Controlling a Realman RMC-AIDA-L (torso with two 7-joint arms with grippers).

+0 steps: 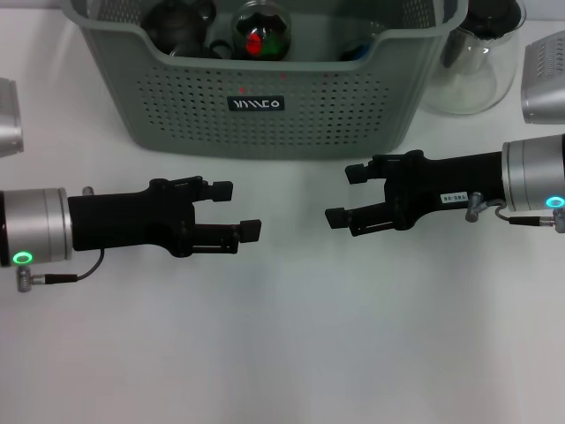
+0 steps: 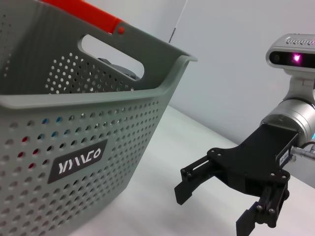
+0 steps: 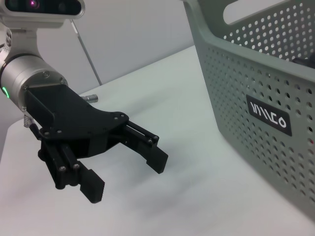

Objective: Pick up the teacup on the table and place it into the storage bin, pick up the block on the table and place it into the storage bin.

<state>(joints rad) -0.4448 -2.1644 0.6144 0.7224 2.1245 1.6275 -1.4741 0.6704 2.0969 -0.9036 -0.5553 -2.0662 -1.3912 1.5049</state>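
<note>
The grey-green storage bin [image 1: 265, 97] stands at the back centre of the white table, also seen as the storage bin [image 2: 74, 123] and the storage bin [image 3: 256, 73] in the wrist views. Inside it lie a dark rounded vessel [image 1: 181, 22] and a clear round glass piece with red and green in it [image 1: 260, 31]; I cannot tell which is the teacup or the block. My left gripper [image 1: 235, 210] hovers open and empty in front of the bin, and shows as the left gripper [image 3: 125, 176] in the right wrist view. My right gripper [image 1: 347, 195] faces it, open and empty, also seen as the right gripper [image 2: 215, 210].
A clear glass jug [image 1: 477, 62] stands right of the bin. Grey metal housings sit at the far right [image 1: 543, 75] and far left [image 1: 7, 115] edges. An orange-red strip [image 2: 88, 12] runs along the bin's far rim. White tabletop stretches in front of both arms.
</note>
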